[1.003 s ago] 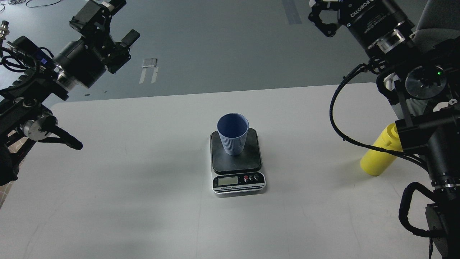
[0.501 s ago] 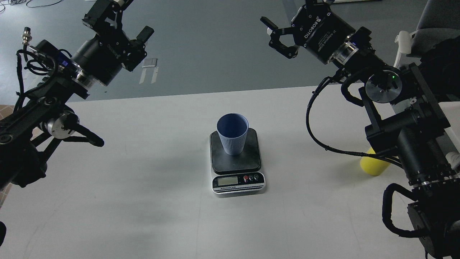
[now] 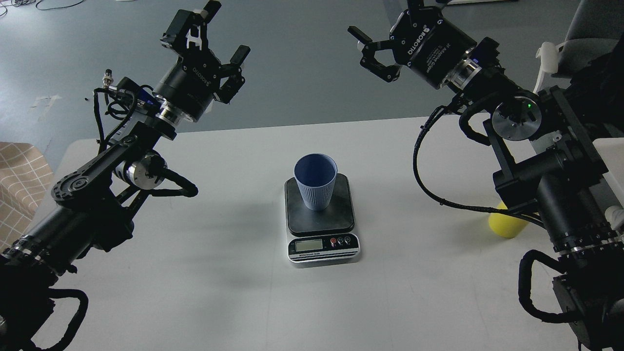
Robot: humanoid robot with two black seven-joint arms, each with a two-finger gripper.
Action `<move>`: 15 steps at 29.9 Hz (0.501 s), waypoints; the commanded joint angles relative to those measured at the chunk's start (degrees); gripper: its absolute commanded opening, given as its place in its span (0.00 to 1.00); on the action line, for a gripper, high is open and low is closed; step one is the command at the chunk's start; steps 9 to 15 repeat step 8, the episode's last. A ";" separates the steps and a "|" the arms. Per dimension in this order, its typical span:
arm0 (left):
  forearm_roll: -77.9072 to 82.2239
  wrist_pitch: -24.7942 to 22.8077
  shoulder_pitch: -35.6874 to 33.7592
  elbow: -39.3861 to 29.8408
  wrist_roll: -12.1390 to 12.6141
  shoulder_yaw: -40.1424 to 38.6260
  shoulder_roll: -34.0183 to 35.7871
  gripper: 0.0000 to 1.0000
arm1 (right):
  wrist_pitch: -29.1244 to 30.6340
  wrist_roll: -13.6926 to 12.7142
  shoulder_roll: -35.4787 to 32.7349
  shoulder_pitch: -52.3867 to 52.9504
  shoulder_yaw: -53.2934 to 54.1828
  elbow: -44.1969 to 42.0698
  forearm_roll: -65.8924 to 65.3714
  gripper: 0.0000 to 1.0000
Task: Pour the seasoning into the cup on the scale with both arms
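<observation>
Mid-table, slightly toward the far edge, the scale [image 3: 321, 219] sits with its silver display strip facing the near edge. The cup [image 3: 316, 181] stands upright on the dark platform, toward its back half, opening up; inside looks empty as far as can be seen.

Near the right edge of the white table [image 3: 195, 292], the seasoning bottle [image 3: 507, 225] is mostly hidden behind the right arm; only a yellow patch of its lower body shows, resting on the tabletop, well apart from the scale. Nozzle and cap not visible.

Left gripper [image 3: 222, 30] hangs above the far-left part of the table, beyond the far edge in view, fingers spread, nothing between them. Right gripper [image 3: 373, 46] hangs above the far edge, right of centre, pointing left, fingers spread and empty too. ROBOTIQ marking is readable on both bodies.

Neither gripper touches cup, scale or bottle. Both are well above and apart from them.
</observation>
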 commanded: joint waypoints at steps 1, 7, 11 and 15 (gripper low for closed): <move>-3.39 -1.98 -1.54 3.46 0.00 -0.80 -4.05 1.00 | -0.01 0.00 0.00 -0.41 0.85 0.00 0.00 0.99; -6.38 -7.25 -2.16 4.44 0.00 -2.64 -5.72 1.00 | -0.01 0.09 0.00 -0.67 1.72 -0.09 0.08 0.99; -6.39 -7.26 -2.16 4.44 0.00 -2.65 -5.73 1.00 | -0.01 0.09 0.00 -0.67 1.73 -0.09 0.09 0.99; -6.39 -7.26 -2.16 4.44 0.00 -2.65 -5.73 1.00 | -0.01 0.09 0.00 -0.67 1.73 -0.09 0.09 0.99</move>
